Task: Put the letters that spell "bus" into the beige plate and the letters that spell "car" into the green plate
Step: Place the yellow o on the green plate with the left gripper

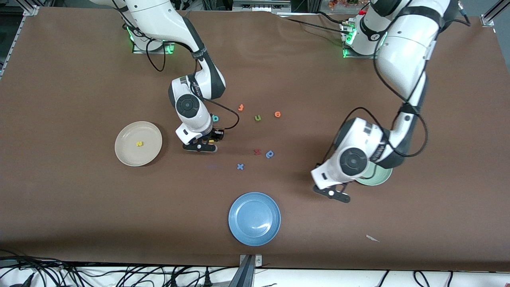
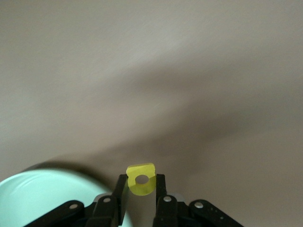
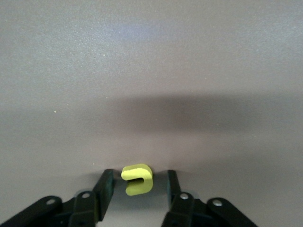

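Blue plate (image 1: 254, 218) nearest; right gripper (image 3: 138, 189) brackets yellow "u" (image 3: 138, 178), seemingly untouched; left gripper (image 2: 141, 189) pinches yellow "a" (image 2: 141, 179).

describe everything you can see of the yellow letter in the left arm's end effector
The yellow letter is a small, flat piece of what looks like foam, bright yellow, with one round hole through it, like an "a". It is pinched between the fingers of the left end effector, which is shut on it, and sticks out past the fingertips. It hangs in the air beside the rim of the green plate, over brown table, touching nothing else.
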Robot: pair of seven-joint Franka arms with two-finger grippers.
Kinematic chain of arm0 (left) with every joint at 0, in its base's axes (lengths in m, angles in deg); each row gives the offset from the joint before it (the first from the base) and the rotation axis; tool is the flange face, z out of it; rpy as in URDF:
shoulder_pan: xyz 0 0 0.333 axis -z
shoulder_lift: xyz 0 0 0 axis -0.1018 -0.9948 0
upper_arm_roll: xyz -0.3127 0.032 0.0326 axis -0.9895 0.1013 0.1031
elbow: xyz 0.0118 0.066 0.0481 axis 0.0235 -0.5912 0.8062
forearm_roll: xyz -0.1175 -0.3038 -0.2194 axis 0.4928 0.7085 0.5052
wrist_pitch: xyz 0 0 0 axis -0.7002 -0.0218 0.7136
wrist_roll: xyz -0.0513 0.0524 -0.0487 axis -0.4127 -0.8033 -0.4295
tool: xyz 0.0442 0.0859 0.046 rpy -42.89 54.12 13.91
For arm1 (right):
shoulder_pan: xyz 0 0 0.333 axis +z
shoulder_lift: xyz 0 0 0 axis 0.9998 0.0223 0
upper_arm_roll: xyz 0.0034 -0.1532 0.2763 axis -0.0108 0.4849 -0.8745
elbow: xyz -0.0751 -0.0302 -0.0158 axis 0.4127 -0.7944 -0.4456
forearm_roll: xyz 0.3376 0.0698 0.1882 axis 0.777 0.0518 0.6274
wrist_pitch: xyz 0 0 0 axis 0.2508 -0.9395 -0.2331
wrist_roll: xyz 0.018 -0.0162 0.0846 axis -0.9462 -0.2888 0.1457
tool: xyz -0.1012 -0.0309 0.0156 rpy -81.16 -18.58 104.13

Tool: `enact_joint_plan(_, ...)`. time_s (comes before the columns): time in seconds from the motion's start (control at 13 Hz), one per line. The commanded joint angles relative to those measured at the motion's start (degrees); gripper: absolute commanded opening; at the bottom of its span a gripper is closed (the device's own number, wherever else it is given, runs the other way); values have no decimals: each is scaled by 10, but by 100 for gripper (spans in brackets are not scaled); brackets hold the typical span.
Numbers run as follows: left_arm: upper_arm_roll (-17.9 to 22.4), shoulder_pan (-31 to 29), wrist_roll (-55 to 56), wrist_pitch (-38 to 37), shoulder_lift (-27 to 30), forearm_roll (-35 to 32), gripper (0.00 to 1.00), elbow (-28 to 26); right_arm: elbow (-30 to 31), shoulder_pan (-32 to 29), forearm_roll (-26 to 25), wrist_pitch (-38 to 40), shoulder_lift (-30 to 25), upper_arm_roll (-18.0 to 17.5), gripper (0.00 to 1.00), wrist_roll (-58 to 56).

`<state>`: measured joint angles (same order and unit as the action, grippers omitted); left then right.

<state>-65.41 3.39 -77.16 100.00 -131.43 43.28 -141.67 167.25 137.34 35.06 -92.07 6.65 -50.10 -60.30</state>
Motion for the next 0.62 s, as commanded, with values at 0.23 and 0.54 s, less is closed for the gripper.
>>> enact_joint_plan(0.23,-5,-84,-120,-29,67,-9,19,-110,-14,-9,15,9,9,-6,40,-12)
enact_joint_plan(0.54,-4,-124,-157,44,65,-10,41,-162,-15,-9,27,5,15,-6,35,-7)
